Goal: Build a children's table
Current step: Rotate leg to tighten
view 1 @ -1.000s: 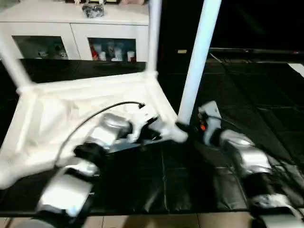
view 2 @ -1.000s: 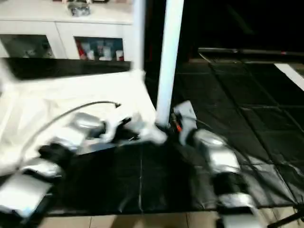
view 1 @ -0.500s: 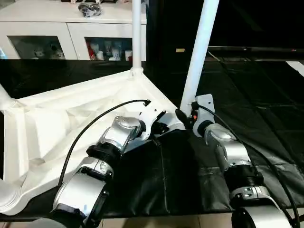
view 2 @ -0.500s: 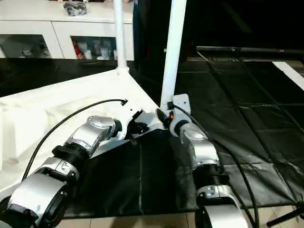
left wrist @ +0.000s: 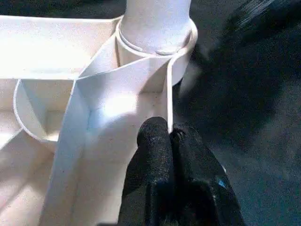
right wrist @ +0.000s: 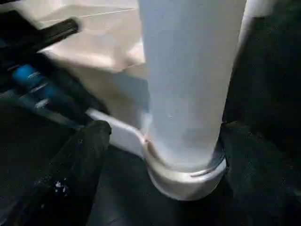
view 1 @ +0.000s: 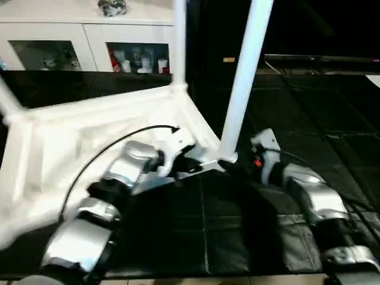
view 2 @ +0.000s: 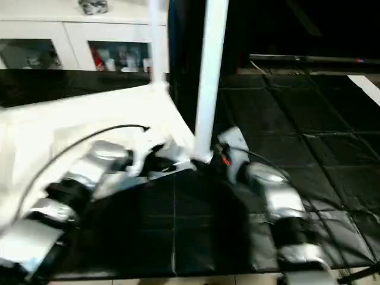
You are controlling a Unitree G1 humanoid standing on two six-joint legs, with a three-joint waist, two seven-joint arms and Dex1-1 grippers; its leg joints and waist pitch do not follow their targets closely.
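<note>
The children's table point(view 1: 89, 136) is lain upside down on the black floor mat point(view 1: 309, 113), a leg point(view 1: 240, 83) standing upright in its near corner socket. The left tool point(left wrist: 170, 136) is pinched shut on the table top's thin rim. The right tool point(right wrist: 155, 136) is spread wide around the leg's base, gripping nothing.

Leg point(view 1: 240, 89) above my right end effector point(right wrist: 155, 155) runs off the frame top, so I can't see its upper end. Cabinet point(view 1: 89, 35) contents too blurred to identify. Table top point(view 1: 71, 154) cropped at the left edge.
</note>
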